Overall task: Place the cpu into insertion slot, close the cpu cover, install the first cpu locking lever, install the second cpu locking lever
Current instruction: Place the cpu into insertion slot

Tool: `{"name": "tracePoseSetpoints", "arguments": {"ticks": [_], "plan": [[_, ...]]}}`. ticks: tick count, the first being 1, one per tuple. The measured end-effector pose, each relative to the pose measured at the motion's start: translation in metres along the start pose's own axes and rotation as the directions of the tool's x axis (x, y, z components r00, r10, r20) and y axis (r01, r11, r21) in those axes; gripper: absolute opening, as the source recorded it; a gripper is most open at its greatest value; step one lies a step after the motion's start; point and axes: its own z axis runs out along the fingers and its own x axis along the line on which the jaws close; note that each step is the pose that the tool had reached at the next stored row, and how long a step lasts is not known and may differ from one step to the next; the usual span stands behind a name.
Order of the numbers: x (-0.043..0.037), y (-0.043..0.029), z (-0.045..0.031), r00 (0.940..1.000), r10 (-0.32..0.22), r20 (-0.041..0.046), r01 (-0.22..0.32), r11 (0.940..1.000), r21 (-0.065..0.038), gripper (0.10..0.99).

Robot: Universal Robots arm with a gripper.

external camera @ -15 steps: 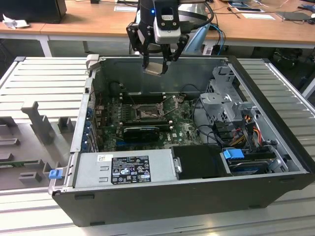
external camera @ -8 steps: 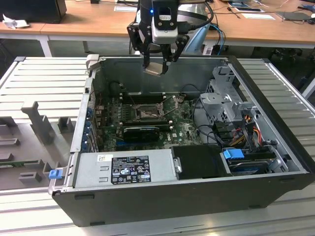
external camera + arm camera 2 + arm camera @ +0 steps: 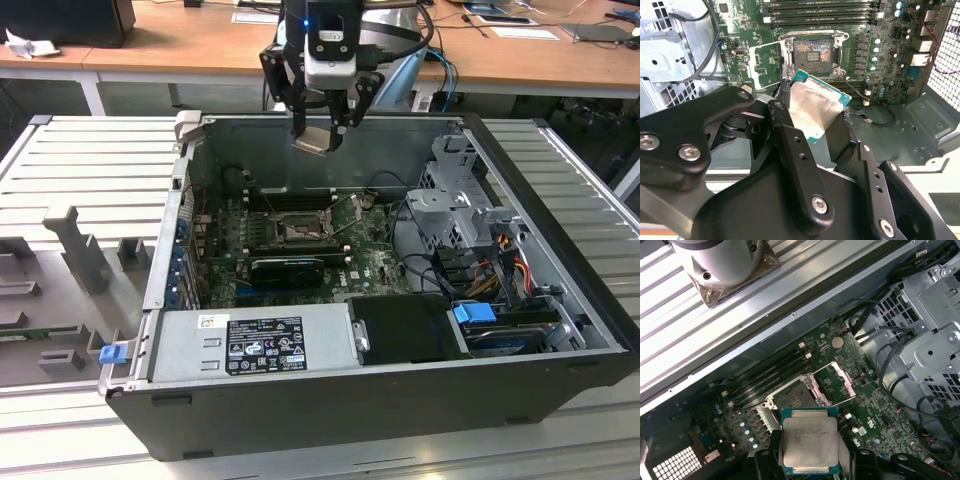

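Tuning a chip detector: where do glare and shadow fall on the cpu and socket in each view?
Second wrist view: washed-out bright sheen on the cpu, insertion slot evenly lit. First wrist view: cpu matte, no glare, insertion slot dimmer. Exterior view: cpu pale against the shaded case wall.

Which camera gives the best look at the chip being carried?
The first wrist view: the chip faces the camera almost squarely. The second wrist view shows it tilted and partly hidden by a finger. The exterior view shows it small, above the case.
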Motion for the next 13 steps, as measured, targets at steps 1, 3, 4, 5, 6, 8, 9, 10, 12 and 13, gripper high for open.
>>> {"name": "tracePoseSetpoints", "arguments": {"ticks": [1, 3, 4, 5, 6, 8, 9, 10, 12, 13], "plan": [[0.0, 0.0, 0.0, 1.0, 0.008, 0.0008, -0.008, 1.0, 0.0, 0.525], [0.0, 0.0, 0.0002, 0.9984, 0.057, 0.005, -0.057, 0.9984, -0.001, 0.525], [0.0, 0.0, 0.0003, 0.9965, 0.084, 0.0073, -0.084, 0.9965, -0.002, 0.525], [0.0, 0.0, 0.0004, 0.9946, 0.103, 0.0089, -0.103, 0.9947, -0.003, 0.525], [0.0001, -0.0001, 0.0005, 0.9928, 0.119, 0.0103, -0.119, 0.9928, -0.003, 0.525], [0.0011, -0.0008, 0.0005, 0.9924, 0.123, 0.0108, -0.123, 0.9924, -0.003, 0.525], [0.0016, -0.001, 0.0005, 0.9923, 0.123, 0.0107, -0.123, 0.9924, -0.003, 0.525], [0.0017, -0.0012, 0.0005, 0.9922, 0.124, 0.0108, -0.124, 0.9923, -0.003, 0.525], [0.0017, -0.0012, 0.0007, 0.99, 0.141, 0.0122, -0.141, 0.99, -0.004, 0.525], [0.0017, -0.0012, 0.0009, 0.9874, 0.158, 0.0136, -0.157, 0.9875, -0.004, 0.525]]}}
